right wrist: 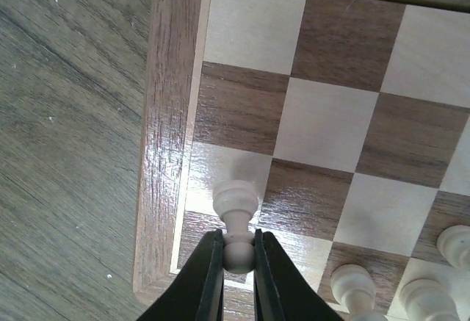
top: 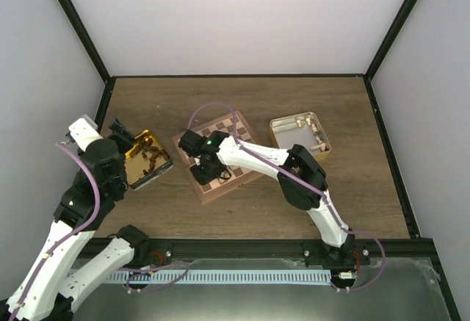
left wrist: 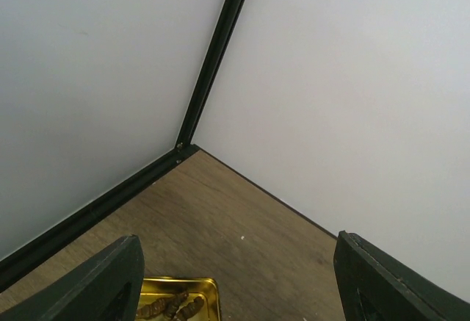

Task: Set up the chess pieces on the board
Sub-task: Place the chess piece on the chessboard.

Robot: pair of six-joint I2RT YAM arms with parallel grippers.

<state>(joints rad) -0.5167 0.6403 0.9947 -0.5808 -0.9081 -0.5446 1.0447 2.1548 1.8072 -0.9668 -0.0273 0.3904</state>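
Pale pawn [right wrist: 235, 214] is pinched by its round end in the right gripper [right wrist: 239, 251], hanging over the squares in a corner of the board [right wrist: 158, 152], right by the rim; can't tell if it's touching the wood. A few more pale pieces [right wrist: 352, 284] stand on squares along that same edge. Left gripper [left wrist: 242, 284] has its jaws spread, holding nothing, above the gold tin [left wrist: 205, 283] of dark pieces [left wrist: 172, 306] left of the board on the desk [top: 220, 218], and a second tin [top: 275, 124] sits to the board's right.
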